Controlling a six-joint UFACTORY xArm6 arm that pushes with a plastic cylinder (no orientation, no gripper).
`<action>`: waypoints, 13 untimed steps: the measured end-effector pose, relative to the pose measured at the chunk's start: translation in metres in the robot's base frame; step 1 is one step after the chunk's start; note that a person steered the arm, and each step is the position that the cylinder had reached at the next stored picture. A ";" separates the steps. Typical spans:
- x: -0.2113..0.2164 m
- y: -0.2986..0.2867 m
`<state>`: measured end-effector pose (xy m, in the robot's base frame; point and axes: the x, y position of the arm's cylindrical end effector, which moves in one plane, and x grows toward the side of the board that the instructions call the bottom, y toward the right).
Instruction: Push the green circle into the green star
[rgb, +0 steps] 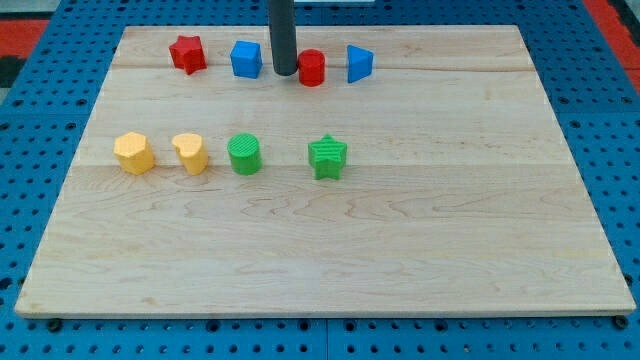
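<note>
Pale wooden board (400, 260) bears ribbed green circle (244, 154), green star (327, 157).

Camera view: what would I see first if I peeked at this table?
Probably my tip, the end of a dark rod reaching down from the view's top, between the blue cube and the red cylinder. Then the middle row: the green circle with the green star to its right, a gap between them.
</note>
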<state>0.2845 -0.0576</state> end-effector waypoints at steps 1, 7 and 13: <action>0.033 -0.032; 0.137 -0.020; 0.200 0.092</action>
<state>0.4846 0.0344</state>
